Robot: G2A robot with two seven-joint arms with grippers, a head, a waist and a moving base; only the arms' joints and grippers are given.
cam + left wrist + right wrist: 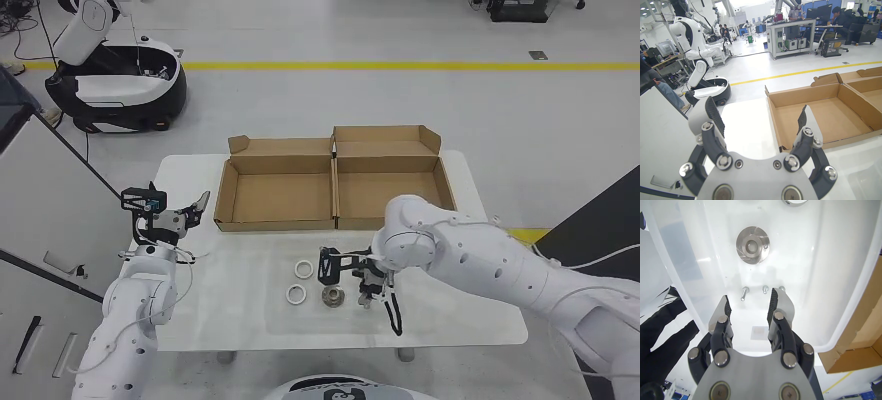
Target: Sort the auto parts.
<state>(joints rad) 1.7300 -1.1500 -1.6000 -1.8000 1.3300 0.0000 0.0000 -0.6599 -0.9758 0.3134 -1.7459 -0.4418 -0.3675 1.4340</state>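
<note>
A grey metal flange [332,295] [752,247] lies flat in a shallow clear tray [272,312] [838,332] near the table's front. Two white rings [303,268] [296,294] lie to its left. Three small bolts [744,292] [765,289] [781,288] lie in a row just off my right gripper's fingertips. My right gripper [363,290] [750,296] hangs open low over the tray, right of the flange and holding nothing. My left gripper [178,215] [758,106] is open and raised above the table's left edge, beside the left box.
Two open, empty cardboard boxes [275,195] [390,185] [821,113] stand side by side at the back of the table. A grey panel [40,210] adjoins the table's left side. Another robot [115,75] is parked on the floor behind.
</note>
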